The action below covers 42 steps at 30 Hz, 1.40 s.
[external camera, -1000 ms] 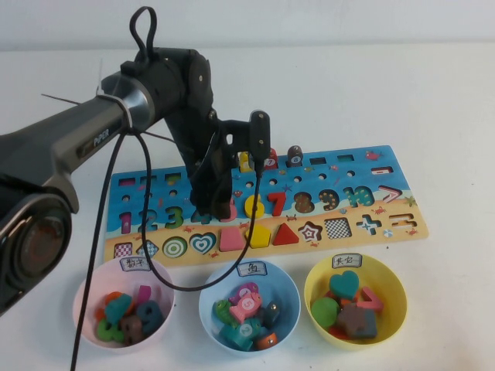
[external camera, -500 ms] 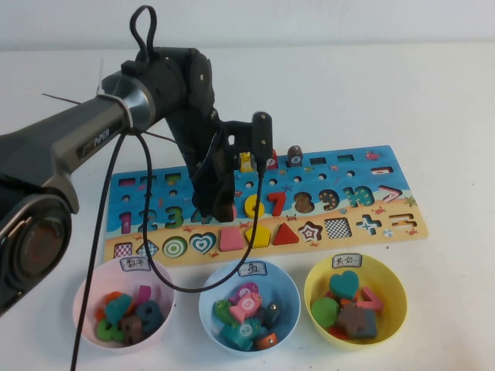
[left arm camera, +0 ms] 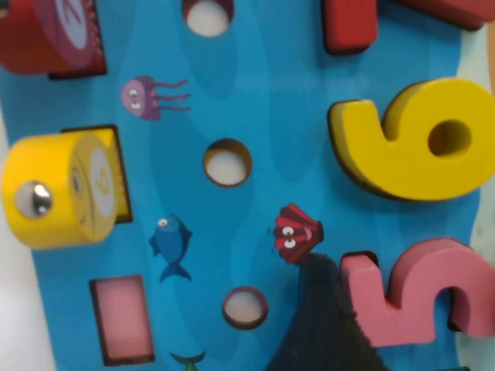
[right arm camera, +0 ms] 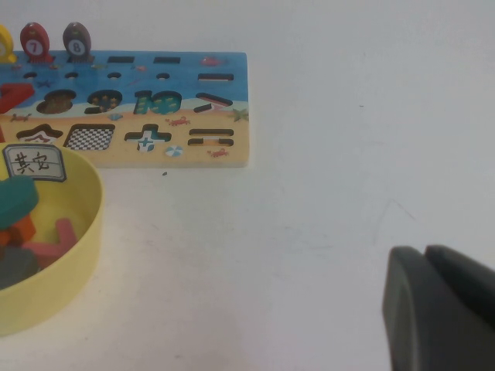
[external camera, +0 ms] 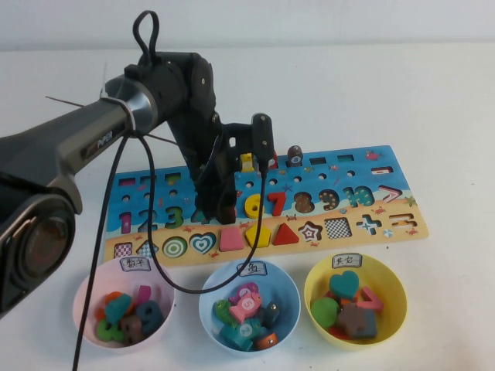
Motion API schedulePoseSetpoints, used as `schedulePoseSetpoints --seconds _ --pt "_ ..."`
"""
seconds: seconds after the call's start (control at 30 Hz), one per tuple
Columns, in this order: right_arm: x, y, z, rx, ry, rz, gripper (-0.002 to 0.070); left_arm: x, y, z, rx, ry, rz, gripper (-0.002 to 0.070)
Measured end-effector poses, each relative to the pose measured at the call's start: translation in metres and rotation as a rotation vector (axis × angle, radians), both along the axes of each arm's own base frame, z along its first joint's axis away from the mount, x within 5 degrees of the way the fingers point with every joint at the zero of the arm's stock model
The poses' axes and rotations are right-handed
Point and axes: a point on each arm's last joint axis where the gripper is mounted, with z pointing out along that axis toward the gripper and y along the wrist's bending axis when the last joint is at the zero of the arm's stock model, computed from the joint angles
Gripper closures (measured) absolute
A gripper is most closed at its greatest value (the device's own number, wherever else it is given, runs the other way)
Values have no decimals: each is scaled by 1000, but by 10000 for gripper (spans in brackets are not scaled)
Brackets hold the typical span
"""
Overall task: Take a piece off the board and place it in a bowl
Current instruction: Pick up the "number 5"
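From the high view, the left gripper (external camera: 220,202) hangs low over the number row of the board (external camera: 387,226), hiding the pink 5 (external camera: 230,207) almost completely; only a sliver shows beside the yellow 6 (external camera: 253,204). The pale pink bowl (external camera: 87,295) sits near and left of the board, already holding several pieces, with the blue bowl (external camera: 288,290) just to its right. The right arm is not in this view.

In the left wrist view the jaws stand wide apart, holding nothing. One dark fingertip (left arm camera: 325,325) touches or nearly touches the edge of the pink 5 (left arm camera: 418,290), which lies seated in its cut-out, close to the yellow 6 (left arm camera: 410,139). The risk, as I judge it, is that this finger lands on top of the numeral rather than beside it, or that the other finger wedges against the 6 and lifts or nudges that instead.

The right wrist view shows the right gripper (right arm camera: 433,305) parked over bare table, right of the yellow bowl (right arm camera: 81,247), its fingers apparently together and empty.
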Motion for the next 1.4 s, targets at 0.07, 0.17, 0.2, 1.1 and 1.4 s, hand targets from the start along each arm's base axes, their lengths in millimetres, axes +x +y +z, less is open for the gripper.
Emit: schedulePoseSetpoints --seconds 0.07,0.17,0.2,1.1,1.4 --pt "0 0 0 0 0 0 694 1 0 0 -3 -7 1 259" --pt "0 0 0 0 0 0 694 1 0 0 -4 -9 4 284" --pt "0 0 0 0 0 0 694 1 0 0 -4 -9 4 296" --pt "0 0 0 0 0 0 694 -3 1 15 -12 -18 2 356" --pt "0 0 0 0 0 0 694 -20 10 78 -112 -56 298 356"
